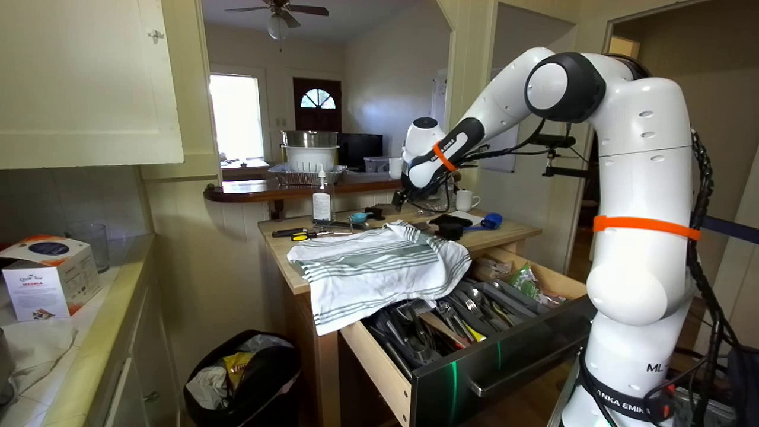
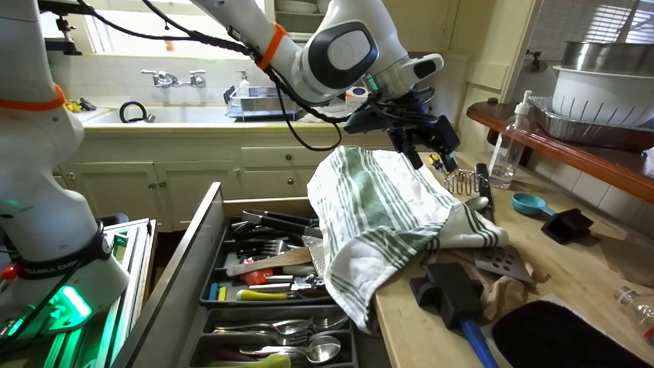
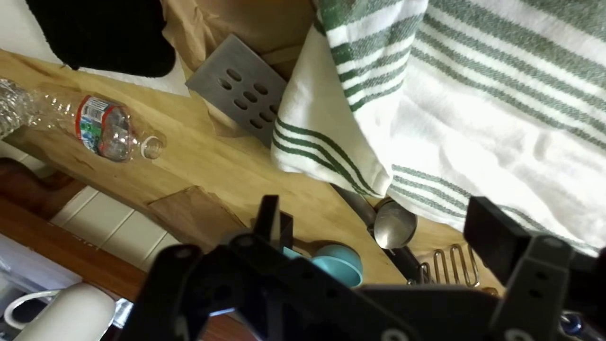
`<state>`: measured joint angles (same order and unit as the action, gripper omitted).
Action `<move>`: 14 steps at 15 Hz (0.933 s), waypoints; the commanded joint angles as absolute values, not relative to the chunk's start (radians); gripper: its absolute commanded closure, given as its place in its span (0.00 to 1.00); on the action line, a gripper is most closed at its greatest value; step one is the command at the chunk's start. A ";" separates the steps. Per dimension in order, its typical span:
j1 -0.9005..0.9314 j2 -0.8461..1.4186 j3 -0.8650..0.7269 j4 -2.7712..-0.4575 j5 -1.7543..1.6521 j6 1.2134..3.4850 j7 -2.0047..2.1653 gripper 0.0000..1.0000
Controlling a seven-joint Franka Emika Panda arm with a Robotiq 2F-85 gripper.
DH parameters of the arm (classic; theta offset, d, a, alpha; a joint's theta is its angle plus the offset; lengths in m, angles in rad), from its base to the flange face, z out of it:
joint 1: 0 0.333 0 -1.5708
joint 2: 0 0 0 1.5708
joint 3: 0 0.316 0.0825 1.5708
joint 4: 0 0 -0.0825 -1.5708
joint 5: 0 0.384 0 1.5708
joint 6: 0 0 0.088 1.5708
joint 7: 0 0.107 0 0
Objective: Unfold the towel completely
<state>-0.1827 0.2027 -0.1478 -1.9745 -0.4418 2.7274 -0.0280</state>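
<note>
From left to right in an exterior view, the drawer (image 2: pixel 168 276) is found pulled out, and the towel (image 2: pixel 378 204) is found draped from the bench (image 2: pixel 572 268) over its edge and partly across the drawer. Unfolding is judged to be partly complete: a broad striped face is spread, but creases are present and a near portion appears turned over. Drawing out the turned layers and flattening are judged to be outstanding. Farther right, the end effector (image 2: pixel 434 163) is positioned above the towel's edge with its fingers (image 3: pixel 492 229) well parted; no cloth is gripped. In an exterior view, a hanging towel corner (image 1: pixel 329 314) is shown beside the drawer's side wall; it is not covered from the wrist. In the wrist view, again from left to right, a labelled bottle (image 3: pixel 102 125) is recorded, only partly caught in an exterior view; then a slotted spatula (image 3: pixel 246 92) and the towel's doubled-over layer are resolved in closer detail.
</note>
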 commanded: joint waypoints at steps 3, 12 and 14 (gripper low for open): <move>-0.143 0.327 -0.204 -1.870 -0.467 2.723 -0.008 0.00; -0.085 0.581 -0.270 -1.614 -0.469 2.706 -0.012 0.05; -0.078 0.615 -0.274 -1.575 -0.463 2.689 -0.019 0.18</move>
